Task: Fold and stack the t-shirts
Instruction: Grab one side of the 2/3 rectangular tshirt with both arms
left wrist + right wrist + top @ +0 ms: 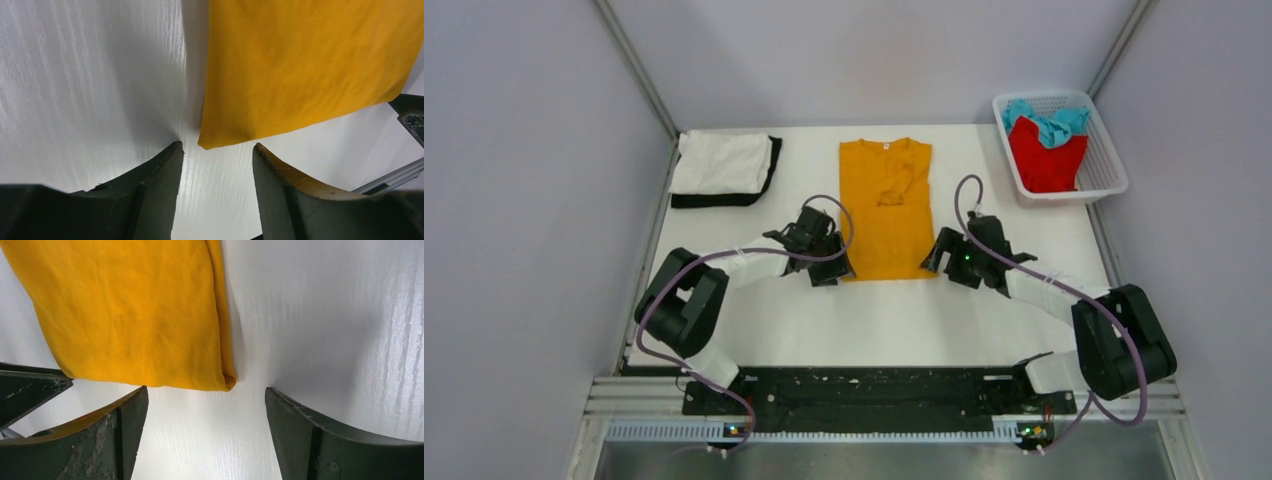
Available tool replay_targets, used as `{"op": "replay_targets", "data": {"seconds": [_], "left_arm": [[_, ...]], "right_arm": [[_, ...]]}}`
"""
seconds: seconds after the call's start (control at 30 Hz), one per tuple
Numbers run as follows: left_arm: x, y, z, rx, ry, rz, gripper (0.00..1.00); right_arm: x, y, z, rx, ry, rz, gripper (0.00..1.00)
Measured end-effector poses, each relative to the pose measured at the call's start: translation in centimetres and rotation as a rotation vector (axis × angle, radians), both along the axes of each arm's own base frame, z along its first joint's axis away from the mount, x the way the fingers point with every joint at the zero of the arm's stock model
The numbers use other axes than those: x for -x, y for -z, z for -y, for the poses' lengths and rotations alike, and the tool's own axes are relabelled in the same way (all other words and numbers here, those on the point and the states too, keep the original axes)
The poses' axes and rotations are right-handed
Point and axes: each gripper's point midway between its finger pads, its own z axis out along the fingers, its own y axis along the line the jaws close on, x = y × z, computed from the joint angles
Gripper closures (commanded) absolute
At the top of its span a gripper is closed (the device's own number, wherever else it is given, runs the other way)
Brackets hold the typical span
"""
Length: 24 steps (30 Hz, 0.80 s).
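An orange-yellow t-shirt lies flat in the table's middle, sides folded in to a long strip, collar at the far end. My left gripper is open just off its near left corner, apart from the cloth. My right gripper is open just off its near right corner, apart from it too. A folded white t-shirt lies on a folded black t-shirt at the far left. A red t-shirt and a teal t-shirt lie crumpled in the basket.
A white plastic mesh basket stands at the far right corner. Grey walls and metal posts bound the white table. The arms' bases sit on a black rail at the near edge.
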Motion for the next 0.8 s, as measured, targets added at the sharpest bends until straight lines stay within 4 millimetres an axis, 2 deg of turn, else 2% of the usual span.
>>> {"op": "replay_targets", "data": {"seconds": [0.07, 0.1, 0.13, 0.23, 0.4, 0.43, 0.47, 0.5, 0.53, 0.57, 0.6, 0.8], "left_arm": [[0.0, 0.1, 0.4, 0.006, 0.006, 0.0, 0.48], [0.1, 0.2, 0.5, 0.006, 0.009, 0.0, 0.54], [0.1, 0.2, 0.7, 0.009, 0.012, -0.001, 0.6], [0.1, 0.6, 1.0, -0.001, 0.013, -0.011, 0.68], [-0.4, 0.9, 1.2, -0.015, 0.011, -0.019, 0.78], [-0.5, 1.0, 1.3, -0.015, 0.01, -0.022, 0.82], [-0.6, 1.0, 1.4, -0.015, 0.008, -0.022, 0.94], [-0.8, 1.0, 1.4, -0.018, 0.006, -0.022, 1.0], [-0.9, 1.1, 1.4, -0.02, 0.002, -0.024, 1.0], [-1.0, 1.1, 1.5, -0.021, 0.001, -0.026, 1.0], [-1.2, 1.1, 1.6, -0.024, 0.0, -0.025, 1.0], [-1.4, 1.0, 1.6, -0.029, 0.002, -0.014, 1.0]], "right_arm": [[0.0, 0.1, -0.2, -0.009, 0.0, -0.005, 0.37], [0.0, 0.2, -0.3, -0.016, 0.003, -0.011, 0.44], [-0.1, 0.4, -0.3, -0.019, 0.004, -0.013, 0.47], [0.0, 0.9, -0.5, -0.035, 0.016, -0.028, 0.5], [-0.3, 1.3, -0.5, -0.039, 0.034, -0.027, 0.7], [-0.4, 1.5, -0.5, -0.037, 0.037, -0.03, 0.73], [-0.4, 1.6, -0.5, -0.036, 0.041, -0.031, 0.76], [-0.5, 1.7, -0.4, -0.034, 0.043, -0.031, 0.79], [-0.6, 1.8, -0.4, -0.034, 0.046, -0.03, 0.84], [-0.8, 1.9, -0.5, -0.034, 0.049, -0.028, 0.95], [-0.9, 1.9, -0.5, -0.034, 0.049, -0.026, 1.0], [-0.8, 2.0, -0.7, -0.037, 0.037, -0.029, 1.0]]}}
